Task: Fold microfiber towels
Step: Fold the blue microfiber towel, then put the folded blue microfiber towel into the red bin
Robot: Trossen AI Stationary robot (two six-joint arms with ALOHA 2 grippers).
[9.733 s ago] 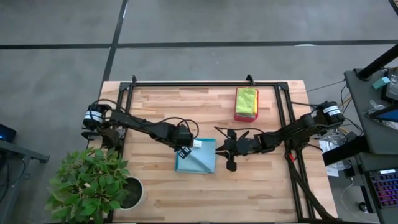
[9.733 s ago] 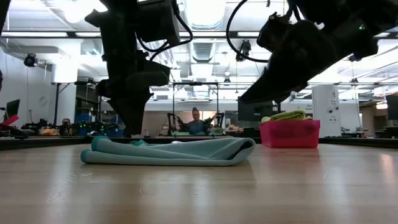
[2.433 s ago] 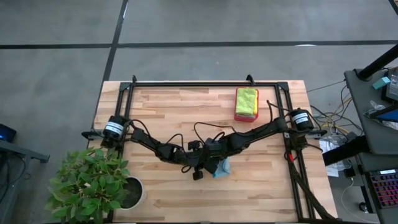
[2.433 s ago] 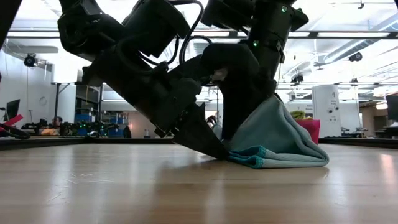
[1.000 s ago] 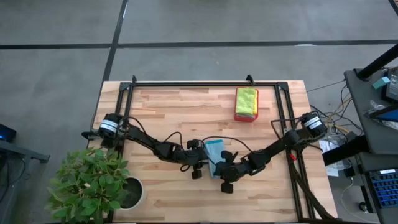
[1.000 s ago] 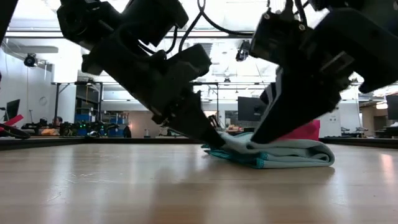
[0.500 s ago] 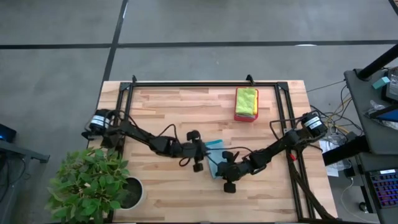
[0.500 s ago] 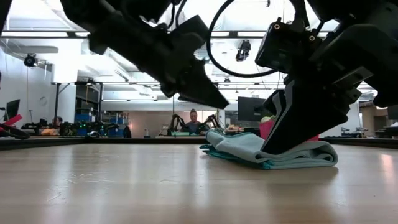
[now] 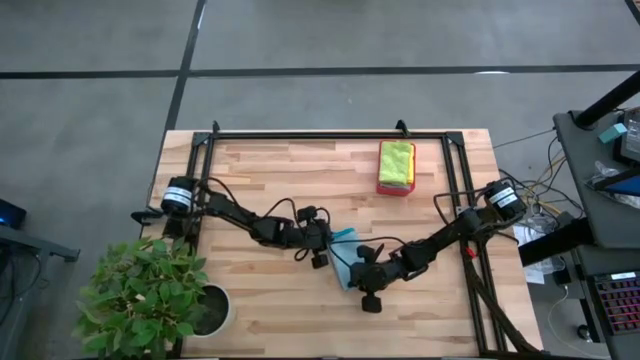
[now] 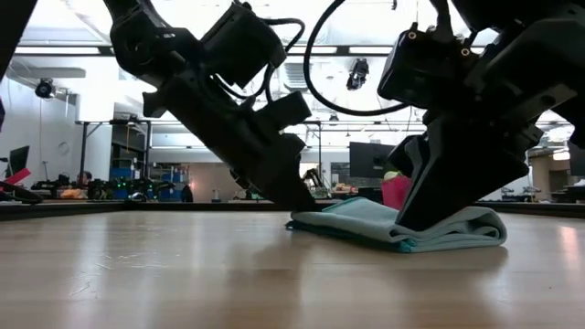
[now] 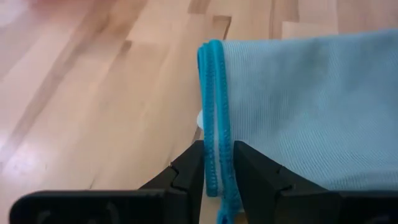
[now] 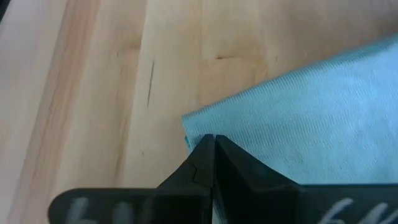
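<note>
A light blue microfiber towel [image 9: 344, 240] lies folded small on the middle of the table. My left gripper [image 11: 217, 149] is low at the towel's left edge. Its fingers stand a narrow gap apart, one on either side of the doubled stitched hem [image 11: 216, 106]; in the low view its tip [image 10: 306, 206] sits at the towel's end. My right gripper [image 12: 213, 138] is shut, its tip down on the towel [image 10: 457, 228] near a corner. More folded towels, lime green and yellow [image 9: 396, 160], lie in a pink-red tray [image 9: 383, 186]. My left gripper has the towel's doubled hem running between its fingers; whether the fingers touch it, I cannot tell. My right gripper presses its shut fingertips down on the towel's top layer beside a corner [image 12: 198, 127]. It comes slanting down from the table's right. The towel lies flat on the table under it.
The pink-red tray [image 10: 395, 192] stands at the far right of the table. A potted plant [image 9: 150, 290] stands off the near left corner. A black frame [image 9: 330, 135] runs along the table's far and side edges. Bare wood lies near and to the left.
My left gripper has risen off the towel, gone a little toward the far edge, and come down again at the towel's left edge. My right gripper has stayed down on the towel, which remains folded on the table.
</note>
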